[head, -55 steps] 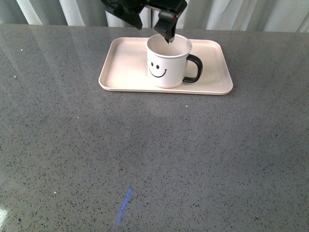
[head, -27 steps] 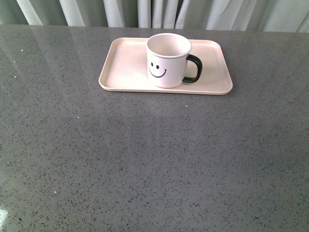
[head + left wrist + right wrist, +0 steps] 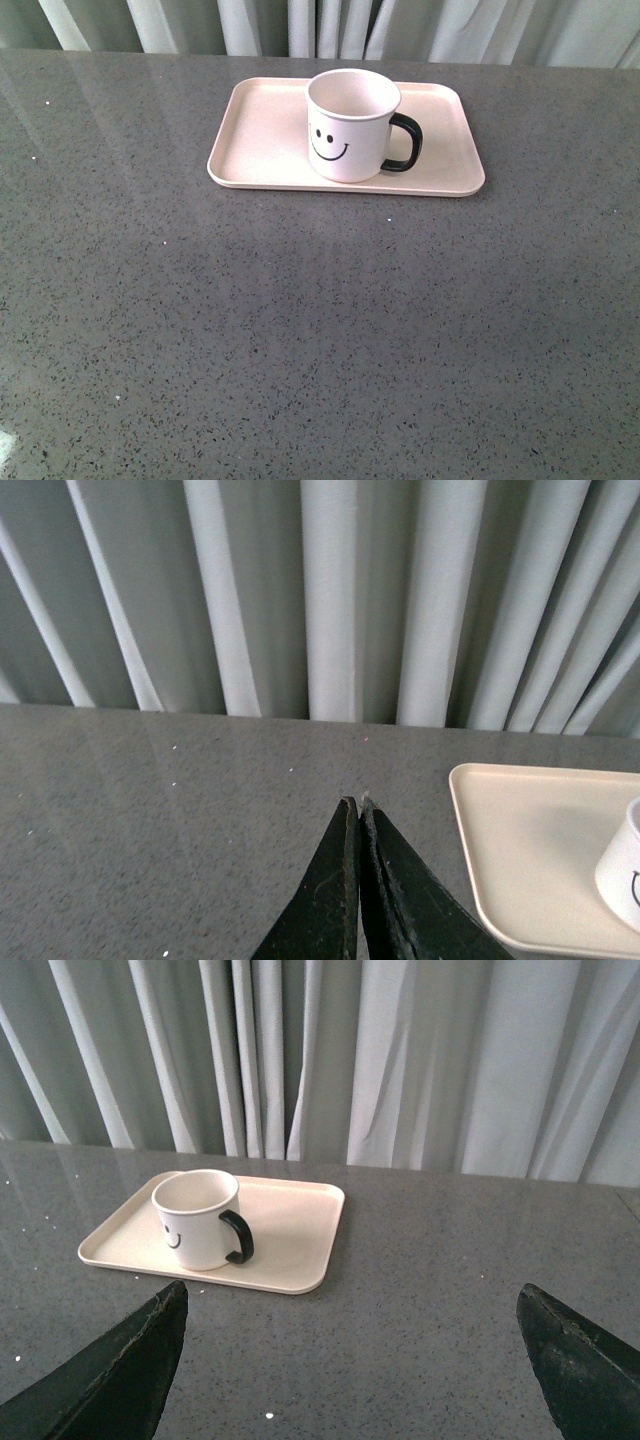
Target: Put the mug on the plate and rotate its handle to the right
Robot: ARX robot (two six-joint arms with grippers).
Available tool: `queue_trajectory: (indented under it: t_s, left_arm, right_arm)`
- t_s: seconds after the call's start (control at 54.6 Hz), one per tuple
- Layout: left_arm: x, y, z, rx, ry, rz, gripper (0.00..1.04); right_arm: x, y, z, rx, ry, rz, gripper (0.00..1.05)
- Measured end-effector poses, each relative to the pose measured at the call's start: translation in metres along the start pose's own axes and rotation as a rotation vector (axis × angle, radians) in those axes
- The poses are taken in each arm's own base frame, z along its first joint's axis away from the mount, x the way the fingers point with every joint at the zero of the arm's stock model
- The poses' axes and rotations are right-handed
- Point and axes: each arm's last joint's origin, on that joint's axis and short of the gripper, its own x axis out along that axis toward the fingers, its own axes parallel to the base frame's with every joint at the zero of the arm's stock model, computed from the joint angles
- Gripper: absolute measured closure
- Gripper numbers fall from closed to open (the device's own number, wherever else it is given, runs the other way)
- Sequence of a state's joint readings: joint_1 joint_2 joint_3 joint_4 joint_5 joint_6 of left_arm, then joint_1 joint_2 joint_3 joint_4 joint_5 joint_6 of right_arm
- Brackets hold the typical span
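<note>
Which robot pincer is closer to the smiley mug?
Left, probably. The shut left pincer sits just beside the plate, with the mug looming large. The open right pincer views it from farther back.

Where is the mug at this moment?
In the front view the mug stands upright on the pink plate, near the plate's middle, at the far side of the grey table near the curtains, its handle pointing right.

White smiley-printed mug (image 3: 350,128) stands upright, empty, on flat pale pink rectangular plate (image 3: 262,140), just right of its centre. Black loop handle (image 3: 406,143) points to 3 o'clock. Plate lies at 12 o'clock.
</note>
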State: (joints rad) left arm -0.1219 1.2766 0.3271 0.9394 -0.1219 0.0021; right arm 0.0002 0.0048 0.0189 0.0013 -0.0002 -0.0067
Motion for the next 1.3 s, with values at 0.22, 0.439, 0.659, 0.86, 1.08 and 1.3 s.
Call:
queue_trajectory:
  t_s: [0.22, 0.439, 0.659, 0.86, 1.08, 1.3]
  left_arm:
    - [-0.027, 0.008, -0.008, -0.001, -0.006, -0.008, 1.03]
    - [-0.047, 0.018, -0.014, 0.0, -0.001, -0.024, 1.03]
    - [-0.064, 0.024, -0.02, -0.001, -0.011, -0.005, 1.03]
    - [-0.077, 0.024, -0.029, -0.001, 0.008, -0.004, 1.03]
    - [-0.09, 0.024, -0.027, -0.001, -0.001, -0.004, 1.03]
    - [-0.102, 0.024, -0.022, -0.001, -0.019, -0.004, 1.03]
  right_arm:
    - [0.0, 0.0, 0.0, 0.0, 0.0, 0.0, 0.09]
    - [0.0, 0.0, 0.0, 0.0, 0.0, 0.0, 0.09]
    - [0.0, 0.0, 0.0, 0.0, 0.0, 0.0, 0.09]
    - [0.0, 0.0, 0.0, 0.0, 0.0, 0.0, 0.09]
    - [0.0, 0.0, 0.0, 0.0, 0.0, 0.0, 0.09]
    - [0.0, 0.0, 0.0, 0.0, 0.0, 0.0, 0.09]
